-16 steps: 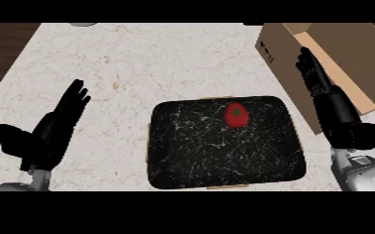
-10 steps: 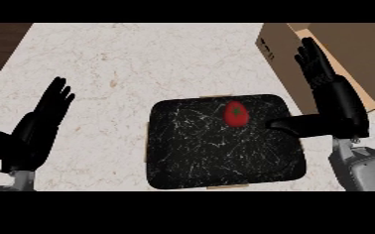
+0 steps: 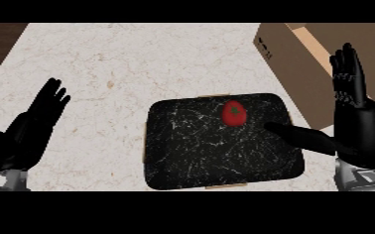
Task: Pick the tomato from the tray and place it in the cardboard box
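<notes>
Now right hand open, thumb over tray, tomato untouched.

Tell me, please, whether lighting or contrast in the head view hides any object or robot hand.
Head view: light is even, with no glare. The tomato stands out red on the black tray. The right robot hand has its thumb over the tray, black on black, so that edge is hard to trace. The box is cut off at the frame's right.

Both my hands are matte black all over, fingers long and segmented. Left hand: narrow, dark, plain. Right hand: ribbed finger backs, thick thumb. Grey forearm casing shows below each wrist, the right with dark seams.
</notes>
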You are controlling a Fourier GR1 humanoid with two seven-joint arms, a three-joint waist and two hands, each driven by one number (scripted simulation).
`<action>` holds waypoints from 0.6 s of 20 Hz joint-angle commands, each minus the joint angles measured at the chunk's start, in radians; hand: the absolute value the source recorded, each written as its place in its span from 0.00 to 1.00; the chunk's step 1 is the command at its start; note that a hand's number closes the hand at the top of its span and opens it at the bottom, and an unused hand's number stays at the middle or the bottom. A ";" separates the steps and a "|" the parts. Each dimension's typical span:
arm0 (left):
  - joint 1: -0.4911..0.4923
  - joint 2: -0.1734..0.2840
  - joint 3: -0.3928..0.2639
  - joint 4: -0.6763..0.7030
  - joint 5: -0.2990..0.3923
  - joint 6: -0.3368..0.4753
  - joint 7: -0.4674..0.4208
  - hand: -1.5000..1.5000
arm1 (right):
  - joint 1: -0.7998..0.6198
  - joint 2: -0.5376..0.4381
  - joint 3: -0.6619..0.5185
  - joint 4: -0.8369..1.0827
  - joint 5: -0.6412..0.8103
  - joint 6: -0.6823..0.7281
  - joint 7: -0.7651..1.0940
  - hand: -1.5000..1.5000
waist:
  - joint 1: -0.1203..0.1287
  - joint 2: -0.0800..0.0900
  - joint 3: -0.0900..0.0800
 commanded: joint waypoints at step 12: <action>-0.070 0.007 0.008 0.016 -0.013 -0.007 0.052 0.50 | -0.158 -0.362 0.259 -0.156 0.337 0.462 0.801 0.00 | 0.022 0.002 -0.006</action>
